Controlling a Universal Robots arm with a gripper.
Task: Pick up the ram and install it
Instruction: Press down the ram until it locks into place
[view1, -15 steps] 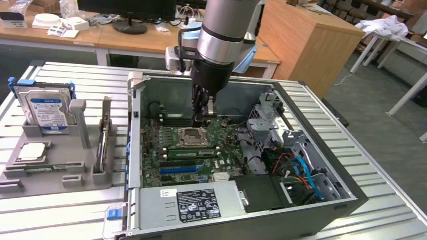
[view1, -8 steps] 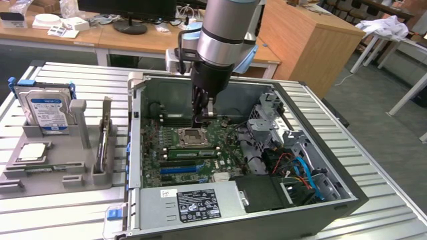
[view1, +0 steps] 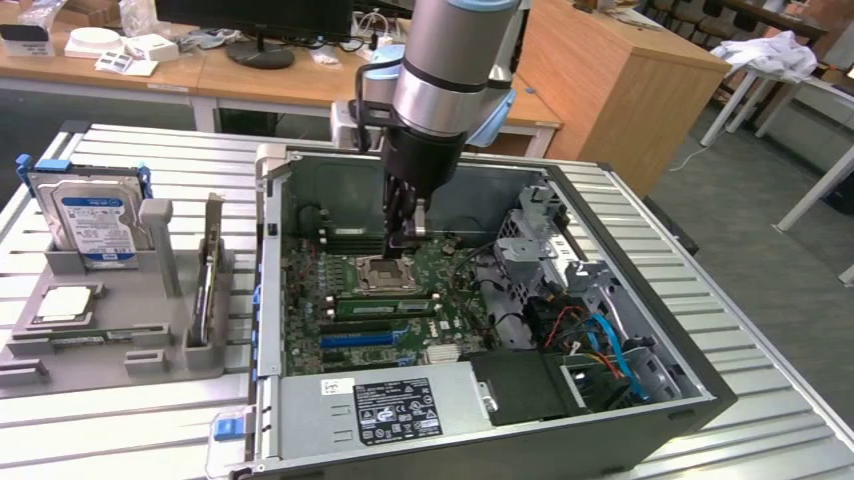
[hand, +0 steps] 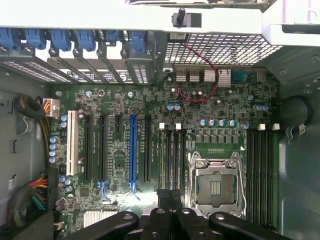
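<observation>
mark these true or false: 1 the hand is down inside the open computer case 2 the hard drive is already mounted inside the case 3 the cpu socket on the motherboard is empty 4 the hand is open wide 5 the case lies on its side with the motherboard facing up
1. True. The hand is down inside the computer case, just above the motherboard.
2. False. The hard drive stands in the grey holder outside the case, on the exterior view's left.
3. True. The CPU socket shows bare contacts with no chip in it.
4. False. The hand is shut.
5. True. The case lies on its side with its panel off, and the motherboard faces up.
</observation>
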